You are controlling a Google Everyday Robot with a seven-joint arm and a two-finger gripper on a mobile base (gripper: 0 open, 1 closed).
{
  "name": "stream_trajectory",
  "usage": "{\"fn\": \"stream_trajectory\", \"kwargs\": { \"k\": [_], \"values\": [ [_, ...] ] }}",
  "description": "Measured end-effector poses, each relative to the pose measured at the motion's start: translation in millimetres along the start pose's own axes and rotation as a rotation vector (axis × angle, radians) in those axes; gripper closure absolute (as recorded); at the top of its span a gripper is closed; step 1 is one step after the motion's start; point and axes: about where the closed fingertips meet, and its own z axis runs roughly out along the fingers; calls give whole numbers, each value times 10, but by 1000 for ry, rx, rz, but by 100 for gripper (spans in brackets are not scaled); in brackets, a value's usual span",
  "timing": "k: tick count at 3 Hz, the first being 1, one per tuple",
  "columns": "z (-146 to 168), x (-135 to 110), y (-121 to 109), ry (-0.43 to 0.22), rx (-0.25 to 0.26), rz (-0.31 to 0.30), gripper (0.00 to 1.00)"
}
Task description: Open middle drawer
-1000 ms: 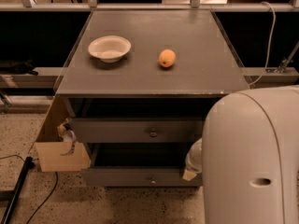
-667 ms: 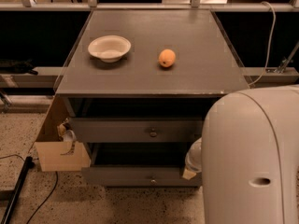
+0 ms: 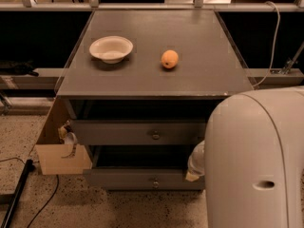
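The grey cabinet [image 3: 152, 80] faces me. The middle drawer [image 3: 118, 133] is the upper of two lit grey fronts, with a small round metal knob [image 3: 155, 136] at its centre. The lowest drawer [image 3: 123, 179] with its own knob [image 3: 154, 182] sits below it, past a dark gap. The uppermost drawer lies in shadow under the cabinet top. My gripper is in view at the lower right, beside the lowest drawer front. The big white arm housing [image 3: 256, 160] fills the lower right and covers the right ends of both drawer fronts.
A white bowl [image 3: 111, 49] and an orange fruit [image 3: 169, 59] sit on the cabinet top. An open cardboard box [image 3: 59, 151] stands on the speckled floor against the cabinet's left side. A black cable [image 3: 42, 203] lies on the floor at lower left.
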Motion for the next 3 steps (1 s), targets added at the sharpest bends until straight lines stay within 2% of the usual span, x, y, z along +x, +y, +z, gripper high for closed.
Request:
{"fn": "stream_trajectory", "kwargs": {
  "k": [1,2,3],
  "values": [
    [0,0,0,0,0,0,14],
    [3,-1,37,-4,-7,-6,3],
    [-7,11,139,-26,-24,-18,26]
  ]
}}
